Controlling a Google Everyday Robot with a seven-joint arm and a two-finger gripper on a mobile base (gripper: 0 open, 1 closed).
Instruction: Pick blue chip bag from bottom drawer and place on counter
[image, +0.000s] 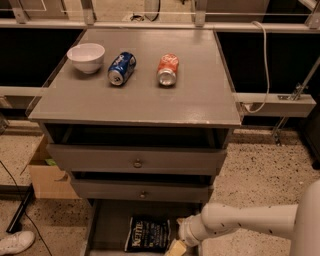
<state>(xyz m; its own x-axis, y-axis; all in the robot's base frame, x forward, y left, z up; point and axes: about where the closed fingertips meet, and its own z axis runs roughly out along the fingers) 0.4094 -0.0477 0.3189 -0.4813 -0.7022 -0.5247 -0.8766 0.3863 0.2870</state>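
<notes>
**Chip bag lies in the open bottom drawer, gripper beside it**

Nearest: the flat grey tray of the bottom drawer is pulled out, with low side walls. It holds one thing, a crinkly dark navy foil chip bag with white lettering, lying flat about mid-tray.

The gripper, on a white arm reaching in from the right, sits low at the bag's right edge. It is partly cut off at the bottom, but it stands wide open and has hold of nothing.

Above: two grey knobbed drawers, each drawn out a little, contents hidden.

On the floor to the left: a brown cardboard box and a white shoe.

Farthest: the matte grey counter carries a white bowl standing upright, then a blue soda can and an orange soda can, both on their sides and apart.
</notes>
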